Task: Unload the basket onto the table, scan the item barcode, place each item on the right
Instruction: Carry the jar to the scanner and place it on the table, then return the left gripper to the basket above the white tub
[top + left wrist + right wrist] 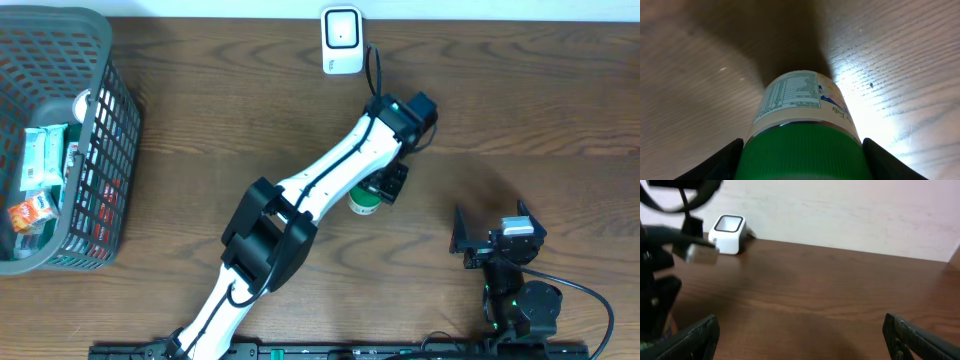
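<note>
A green ribbed plastic cap [800, 152] fills the foreground. The left gripper [801, 162] is about half closed on it, with one black finger pressed to each side, so it holds the small bottle with a white printed label [795, 97] by the cap. The bottle points down at the dark wooden table [900, 60], near its middle; whether the base touches the wood, I cannot tell. The white box-shaped scanner [341, 40] stands well apart, at the far edge. The right gripper [802, 340] is fully spread and holds nothing.

The risk, I think, is that I see no barcode, so it may face away from the scanner. Also, a grip on the cap alone may let the bottle swing.

I count one bottle, one scanner, one grey mesh basket [118, 130] and two grippers.
</note>
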Controlling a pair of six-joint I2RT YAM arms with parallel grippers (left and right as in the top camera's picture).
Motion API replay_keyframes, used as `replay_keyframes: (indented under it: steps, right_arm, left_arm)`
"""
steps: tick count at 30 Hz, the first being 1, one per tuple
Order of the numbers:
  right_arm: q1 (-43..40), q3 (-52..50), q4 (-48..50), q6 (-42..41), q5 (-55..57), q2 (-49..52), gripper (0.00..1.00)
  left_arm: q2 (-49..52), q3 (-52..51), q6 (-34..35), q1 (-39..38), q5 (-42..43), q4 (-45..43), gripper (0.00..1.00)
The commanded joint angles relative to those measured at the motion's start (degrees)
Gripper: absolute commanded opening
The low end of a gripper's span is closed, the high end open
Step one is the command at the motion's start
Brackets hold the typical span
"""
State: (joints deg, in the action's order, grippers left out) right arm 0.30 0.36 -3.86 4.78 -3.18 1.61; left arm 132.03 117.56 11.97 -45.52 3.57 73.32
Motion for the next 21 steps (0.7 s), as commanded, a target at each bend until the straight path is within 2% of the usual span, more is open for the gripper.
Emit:
replay_keyframes:
  steps: [1, 3, 6, 9, 21]
  right_arm:
    - [0.02, -0.04, -0.22, -0.66, 0.11, -0.09, 0.99]
    - [0.02, -0.04, -0.22, -0.66, 0.11, -0.09, 0.99]
    - [0.02, -0.04, -0.24, -0.66, 0.11, -0.09, 0.99]
    - [0.02, -0.04, -0.22, -0.66, 0.11, -0.09, 0.99]
    - [0.02, -0.04, -0.24, -0.66, 0.11, -0.09, 0.99]
  left_arm:
    - [0.68, -2.69, -1.03, -0.48, 0.24, -1.49, 0.58]
    - [0.68, -2.97, -1.01, -0.48, 0.26, -2.1, 0.58]
    - [0.37, -2.95, -0.98, -0.48, 0.28, -2.01, 0.75]
    - [0.07, -2.93, -1.01, -0.48, 0.28, -1.53, 0.85]
    - [-7.41, 0.96, -0.98, 1.29, 0.26, -1.9, 0.86]
